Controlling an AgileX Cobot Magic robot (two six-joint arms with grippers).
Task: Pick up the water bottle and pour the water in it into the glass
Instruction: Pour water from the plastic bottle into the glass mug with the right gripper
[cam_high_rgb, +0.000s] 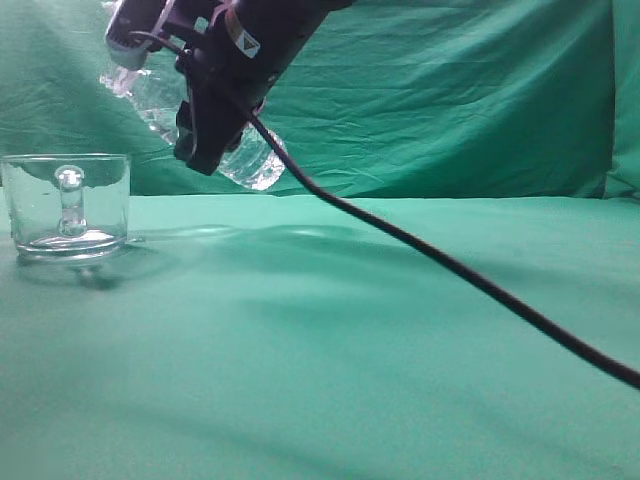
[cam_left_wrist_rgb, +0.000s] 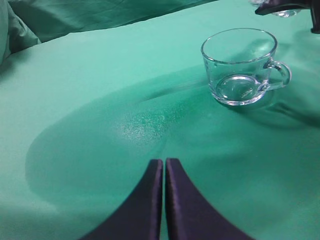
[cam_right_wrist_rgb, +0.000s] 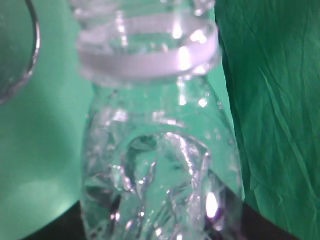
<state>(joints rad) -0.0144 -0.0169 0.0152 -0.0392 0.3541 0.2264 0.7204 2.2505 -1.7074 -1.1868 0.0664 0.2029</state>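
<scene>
A black cable (cam_high_rgb: 450, 265) trails across your green table (cam_high_rgb: 400, 380). At upper left, your right gripper (cam_high_rgb: 215, 120) slants down, fingers clamped on the water bottle (cam_high_rgb: 245, 160), tilted above and right of the glass (cam_high_rgb: 66, 205). Left gripper (cam_left_wrist_rgb: 164, 165) fingers are together. Whether the glass holds water isn't clear.
</scene>
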